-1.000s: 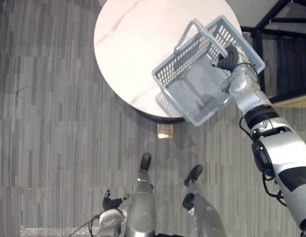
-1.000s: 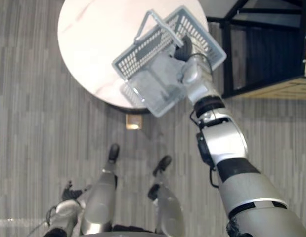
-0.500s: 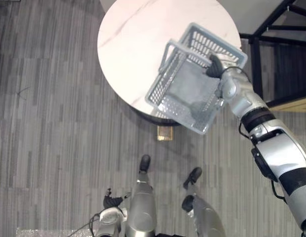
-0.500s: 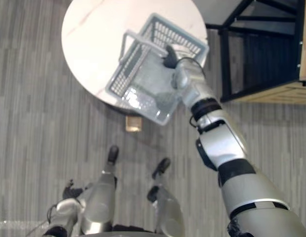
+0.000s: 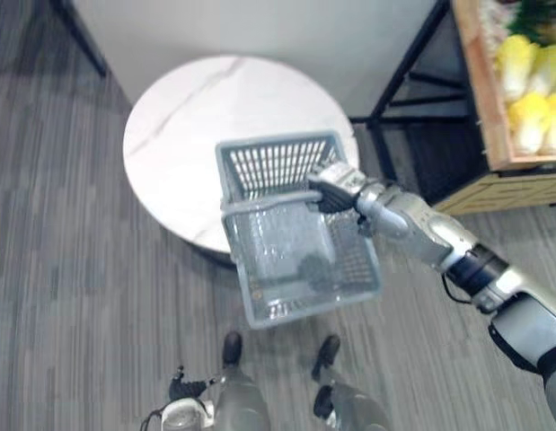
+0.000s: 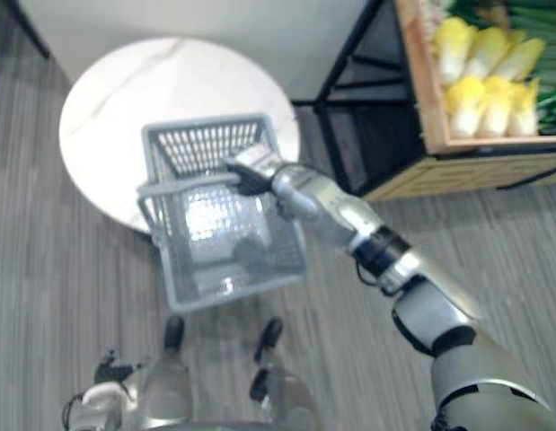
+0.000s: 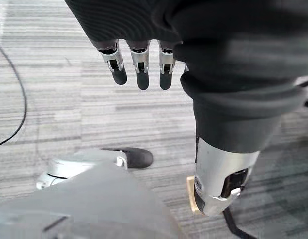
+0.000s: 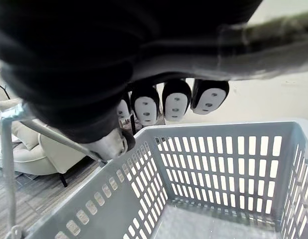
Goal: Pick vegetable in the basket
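Note:
A grey plastic basket [image 5: 295, 242] hangs level by its handle [image 5: 269, 203] in front of the round table. My right hand [image 5: 335, 185] is shut on that handle; the right wrist view has its curled fingers [image 8: 174, 101] above the basket's slotted wall [image 8: 213, 159], and the patch of basket floor seen there is bare. Yellow leafy vegetables [image 6: 480, 76] lie in a wooden crate on a shelf at the far right, with green ones [image 6: 529, 20] behind them. My left hand [image 7: 139, 62] hangs low by my side with straight fingers, holding nothing.
A round white marble-look table [image 5: 197, 126] stands behind the basket. The black-framed shelf [image 5: 412, 99] with its wooden crate [image 5: 484, 108] stands at the right. Grey striped carpet [image 5: 62, 269] stretches to the left and in front.
The camera has lifted, bringing the vegetable shelf into view. The basket has swung from a tilt at the table's right edge to hang level before the table, still in my right hand.

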You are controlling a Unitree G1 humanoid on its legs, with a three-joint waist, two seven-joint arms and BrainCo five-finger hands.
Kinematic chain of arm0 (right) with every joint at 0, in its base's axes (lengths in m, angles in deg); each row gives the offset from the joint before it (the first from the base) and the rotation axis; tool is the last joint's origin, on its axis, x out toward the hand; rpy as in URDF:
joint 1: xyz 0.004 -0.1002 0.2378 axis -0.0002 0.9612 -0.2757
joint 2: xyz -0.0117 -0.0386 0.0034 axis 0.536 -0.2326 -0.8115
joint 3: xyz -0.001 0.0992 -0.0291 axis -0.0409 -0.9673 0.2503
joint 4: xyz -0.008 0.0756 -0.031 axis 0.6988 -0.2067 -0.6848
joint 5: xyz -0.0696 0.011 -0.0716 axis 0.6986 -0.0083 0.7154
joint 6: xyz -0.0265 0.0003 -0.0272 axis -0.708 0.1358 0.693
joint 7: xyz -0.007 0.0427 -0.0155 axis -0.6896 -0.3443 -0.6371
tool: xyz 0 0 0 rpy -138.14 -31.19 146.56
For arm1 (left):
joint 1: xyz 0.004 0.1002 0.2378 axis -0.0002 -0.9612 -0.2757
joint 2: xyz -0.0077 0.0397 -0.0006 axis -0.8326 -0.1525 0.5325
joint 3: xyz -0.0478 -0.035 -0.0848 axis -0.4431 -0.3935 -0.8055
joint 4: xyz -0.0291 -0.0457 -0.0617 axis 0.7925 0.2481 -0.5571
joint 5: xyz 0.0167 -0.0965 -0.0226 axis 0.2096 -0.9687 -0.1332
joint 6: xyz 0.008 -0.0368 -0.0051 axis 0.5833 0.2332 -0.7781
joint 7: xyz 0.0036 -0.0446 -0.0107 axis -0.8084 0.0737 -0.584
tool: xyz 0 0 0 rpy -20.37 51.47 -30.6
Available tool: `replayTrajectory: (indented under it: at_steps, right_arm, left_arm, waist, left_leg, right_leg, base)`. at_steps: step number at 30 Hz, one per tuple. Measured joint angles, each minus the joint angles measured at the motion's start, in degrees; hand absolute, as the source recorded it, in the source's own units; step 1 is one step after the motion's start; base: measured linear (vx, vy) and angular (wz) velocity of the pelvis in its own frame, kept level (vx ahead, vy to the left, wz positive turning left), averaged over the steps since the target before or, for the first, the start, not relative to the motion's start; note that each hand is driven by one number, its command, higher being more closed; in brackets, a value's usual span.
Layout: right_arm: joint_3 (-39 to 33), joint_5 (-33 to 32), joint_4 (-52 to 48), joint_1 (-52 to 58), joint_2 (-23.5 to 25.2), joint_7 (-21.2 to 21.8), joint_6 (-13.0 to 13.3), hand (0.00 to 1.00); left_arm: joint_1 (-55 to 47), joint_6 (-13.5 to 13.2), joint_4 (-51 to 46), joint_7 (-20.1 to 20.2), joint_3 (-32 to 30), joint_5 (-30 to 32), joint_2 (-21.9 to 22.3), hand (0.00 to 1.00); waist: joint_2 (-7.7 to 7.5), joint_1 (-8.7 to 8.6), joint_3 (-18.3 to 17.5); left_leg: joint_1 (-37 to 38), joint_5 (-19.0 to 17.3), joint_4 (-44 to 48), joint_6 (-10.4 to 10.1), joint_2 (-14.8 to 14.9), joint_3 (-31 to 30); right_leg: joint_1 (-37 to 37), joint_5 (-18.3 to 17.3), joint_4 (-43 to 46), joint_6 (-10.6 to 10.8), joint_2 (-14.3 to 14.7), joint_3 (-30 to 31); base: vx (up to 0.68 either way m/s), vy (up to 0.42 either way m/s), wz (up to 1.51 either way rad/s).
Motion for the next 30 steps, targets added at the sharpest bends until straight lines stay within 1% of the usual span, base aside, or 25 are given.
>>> replayTrajectory:
  at_steps: [1,2,4,5,6,8,9,13,14,16,19,20,22,24,26,27,30]
  right_arm:
    - [-0.11,-0.71,-2.67,3.25,-2.05,0.42,0.18,1.00]
    - [-0.37,-0.88,-3.85,4.93,-2.79,0.77,0.22,1.00]
    - [-2.16,-1.92,-7.79,12.31,-5.50,1.22,1.09,1.00]
    - [-3.28,-1.92,-8.81,14.51,-6.34,1.23,1.31,1.00]
    - [-5.87,-1.88,-10.39,18.79,-7.79,1.23,1.42,1.00]
    - [-9.33,-1.87,-10.89,24.27,-9.26,1.25,1.52,1.00]
    - [-12.03,-1.84,-10.88,28.42,-10.13,1.23,1.50,1.00]
    - [-19.42,-1.50,-10.12,40.81,-13.66,1.10,1.31,1.00]
    - [-20.46,-1.15,-9.87,42.19,-13.81,1.08,1.31,1.00]
    - [-25.07,1.90,-7.69,47.53,-13.70,0.88,1.43,1.00]
    - [-30.87,4.28,-3.34,53.43,-12.83,-0.96,1.32,1.00]
    - [-31.76,5.17,-2.29,54.34,-12.71,-1.35,1.29,1.00]
    - [-33.66,7.43,0.84,56.62,-12.57,-2.37,1.23,1.00]
    - [-37.26,9.67,3.88,59.27,-10.69,-3.39,1.19,1.00]
    - [-39.57,10.44,6.16,61.29,-9.80,-3.45,1.14,1.00]
    - [-41.30,11.45,7.55,62.65,-9.01,-3.68,1.13,1.00]
    - [-44.14,11.94,10.69,64.72,-7.35,-5.13,0.98,1.00]
  left_arm:
    - [-0.45,0.37,0.61,0.15,0.03,0.14,0.01,0.00]
    - [-0.88,0.54,0.72,0.24,0.04,0.17,0.02,0.00]
    - [-2.50,0.63,1.43,0.79,0.10,0.24,0.01,0.00]
    - [-2.74,0.70,1.50,1.08,0.15,0.44,0.01,0.00]
    - [-3.16,0.71,1.55,1.61,0.49,1.65,0.04,0.00]
    - [-3.76,0.73,2.18,2.07,1.61,1.88,0.15,0.00]
    - [-3.89,0.83,3.03,2.53,2.48,1.89,0.31,0.00]
    - [-4.95,0.72,3.24,4.08,4.74,2.38,1.08,0.00]
    - [-5.22,0.54,3.23,4.17,5.13,2.42,1.09,0.00]
    - [-5.94,0.51,3.33,4.85,6.44,2.46,1.05,0.00]
    - [-6.29,0.45,3.62,5.86,7.96,2.48,1.14,0.00]
    - [-6.38,0.45,3.64,6.15,8.50,2.47,1.15,0.00]
    - [-6.80,0.32,3.67,6.49,9.10,2.46,1.39,0.00]
    - [-7.52,0.18,3.70,6.49,9.66,2.46,1.83,0.00]
    - [-7.94,-0.24,3.76,6.50,9.69,2.50,2.08,0.00]
    - [-8.36,-0.40,3.82,6.50,9.79,2.78,2.11,0.00]
    - [-8.87,-0.44,4.40,6.50,10.38,4.11,2.13,0.00]
  waist:
    - [0.17,-0.36,-1.65]
    - [0.31,-1.06,-2.37]
    - [0.78,-2.93,-4.39]
    - [0.97,-3.02,-4.69]
    - [1.25,-3.78,-5.03]
    - [2.17,-4.98,-5.86]
    - [2.98,-5.75,-6.42]
    - [5.65,-7.19,-8.37]
    - [5.92,-7.72,-8.51]
    - [6.86,-9.04,-9.06]
    - [8.04,-9.43,-10.11]
    - [8.35,-9.58,-10.28]
    - [9.11,-10.50,-11.34]
    - [9.92,-11.04,-12.10]
    - [10.33,-11.25,-12.40]
    - [10.54,-12.12,-12.73]
    - [10.73,-12.58,-13.12]
  left_leg:
    - [0.67,-0.28,0.02,-0.07,0.08,0.63]
    - [1.05,-0.38,-0.02,-0.09,0.14,1.01]
    - [2.80,-1.23,0.01,-0.43,0.50,2.68]
    - [3.18,-1.32,-0.03,-0.46,0.55,3.26]
    - [4.00,-1.56,-0.09,-0.63,0.56,4.29]
    - [4.82,-1.80,-0.16,-0.78,0.61,5.54]
    - [5.47,-2.07,0.01,-0.82,0.67,6.30]
    - [7.58,-3.26,0.20,-1.07,0.65,8.62]
    - [7.88,-3.41,0.23,-1.10,0.63,8.84]
    - [9.15,-4.32,0.81,-1.19,0.67,10.00]
    - [9.86,-5.40,1.81,-1.02,0.66,11.58]
    - [10.07,-5.59,1.96,-0.99,0.66,11.75]
    - [10.48,-6.01,2.02,-1.04,0.61,12.26]
    - [11.38,-6.56,2.08,-1.00,0.48,13.29]
    - [12.10,-6.91,2.06,-1.03,0.37,14.42]
    - [12.25,-7.12,2.05,-1.15,0.28,14.49]
    - [13.31,-7.75,2.10,-1.28,0.21,16.06]
  right_leg:
    - [0.05,-0.01,0.00,0.01,0.17,1.03]
    - [0.23,-0.01,0.00,0.01,0.25,1.37]
    - [0.87,-0.24,0.00,0.26,0.52,3.12]
    - [0.89,-0.26,0.00,0.28,0.61,3.62]
    - [0.95,-0.45,0.00,0.06,0.75,4.58]
    - [0.96,-0.45,0.00,0.07,0.95,5.70]
    - [1.24,-0.46,0.00,0.08,1.05,6.37]
    - [2.00,-0.49,0.00,0.10,1.32,8.45]
    - [2.20,-0.49,0.00,0.10,1.32,8.55]
    - [2.99,-0.71,-0.01,0.31,1.47,9.63]
    - [3.21,-0.70,-0.02,0.32,1.41,11.02]
    - [3.41,-0.71,-0.02,0.33,1.38,11.19]
    - [3.61,-0.89,-0.02,0.58,1.26,11.52]
    - [3.80,-0.90,-0.02,0.61,1.32,12.60]
    - [3.89,-0.91,-0.03,0.72,1.40,13.54]
    - [4.01,-1.02,-0.03,0.87,1.34,13.65]
    - [4.19,-1.07,-0.04,0.85,1.58,14.97]
  base:
    - [0.03,0.002,-0.52]
    - [0.03,0.003,-0.38]
    - [0.03,0.006,-0.39]
    - [0.02,0.005,-0.45]
    - [0.02,0.001,-0.44]
    - [0.02,-0.003,-0.37]
    - [0.03,0.000,-0.28]
    - [0.04,0.008,-0.29]
    - [0.04,0.013,-0.24]
    - [0.04,0.016,-0.22]
    - [0.03,0.021,-0.25]
    - [0.03,0.017,-0.18]
    - [0.03,0.016,-0.12]
    - [0.03,0.020,-0.26]
    - [0.02,0.015,-0.22]
    - [0.01,0.009,-0.07]
    - [0.01,0.010,-0.23]
